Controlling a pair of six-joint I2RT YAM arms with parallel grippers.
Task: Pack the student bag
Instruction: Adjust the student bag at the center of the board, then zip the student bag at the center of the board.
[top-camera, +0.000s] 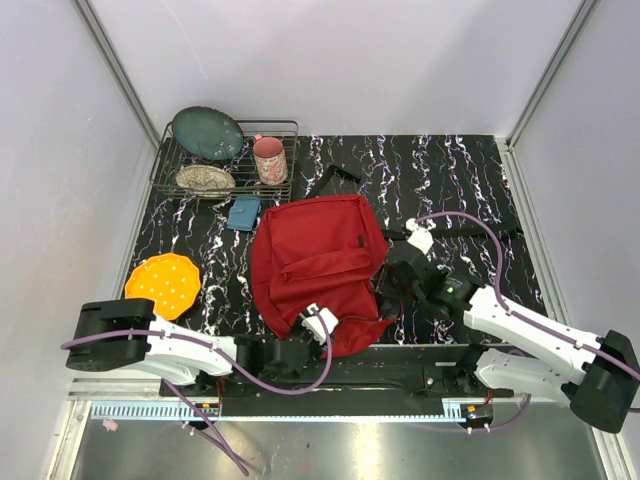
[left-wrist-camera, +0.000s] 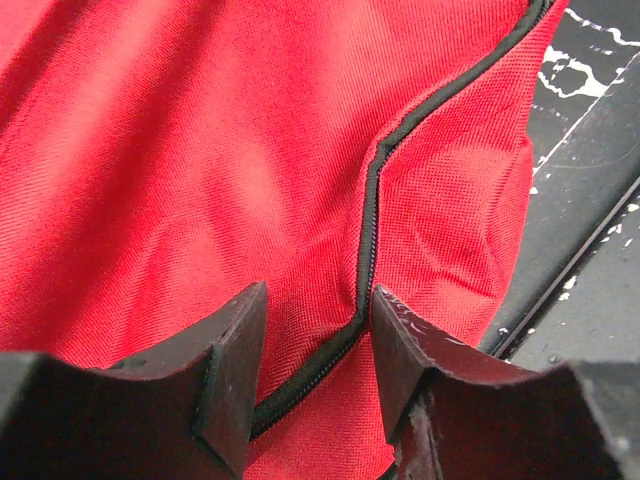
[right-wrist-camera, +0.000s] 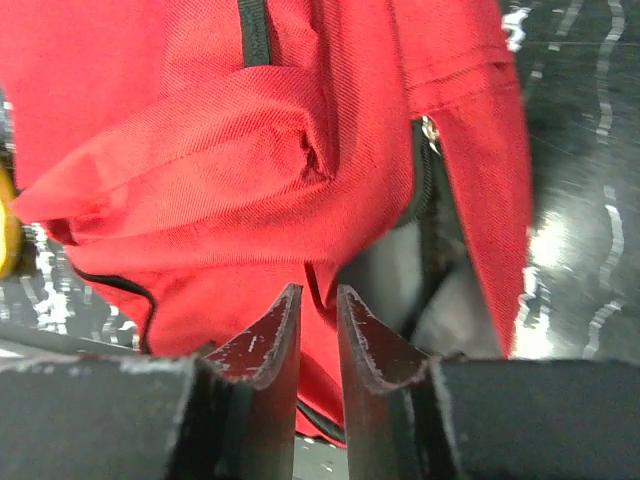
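Straddling the zipper seam (left-wrist-camera: 370, 230) of the student bag (top-camera: 318, 262), the left pincer (left-wrist-camera: 318, 300) is spread, unclamped; at the right pincer (right-wrist-camera: 320, 295), nearly closed, any hold cannot be told.

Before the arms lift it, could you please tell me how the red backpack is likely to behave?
Probably floppy: the backpack lies slumped and creased on the table, so it should sag and fold from any single grip. It is likely light, since it looks fairly flat and unfilled. Its woven fabric seems unlikely to slip.
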